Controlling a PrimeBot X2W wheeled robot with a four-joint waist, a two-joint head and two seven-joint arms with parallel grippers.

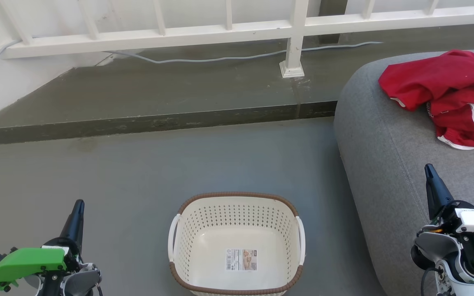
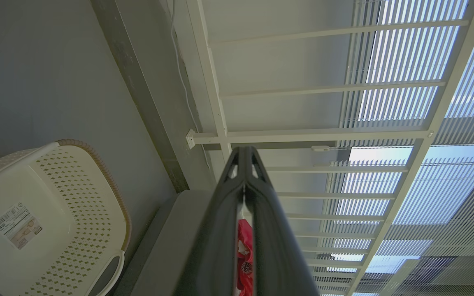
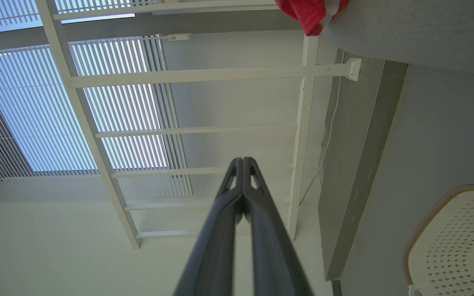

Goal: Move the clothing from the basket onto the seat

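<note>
The red clothing [image 1: 451, 94] with white trim lies crumpled on the grey seat [image 1: 385, 144] at the right. On the floor in front stands the cream basket [image 1: 237, 242], holding nothing but its label sticker. My left gripper [image 1: 79, 204] is shut at the lower left, left of the basket, with nothing in it. At the lower right my right gripper [image 1: 428, 167] is shut over the seat's front part, below the clothing and apart from it. The left wrist view shows the basket [image 2: 47, 213], a strip of the distant clothing [image 2: 245, 255] past the shut fingers [image 2: 224, 213], and my left gripper [image 2: 244, 149]. The right wrist view has my right gripper [image 3: 242, 158], the clothing [image 3: 309, 12] and the basket [image 3: 459, 246].
A raised concrete step [image 1: 150, 121] runs across behind the basket. Beyond it stands a white railing [image 1: 220, 31] with a post [image 1: 292, 53], and a grey cable [image 1: 204, 59] lies along the ledge. Grey floor [image 1: 138, 176] spreads left of the basket.
</note>
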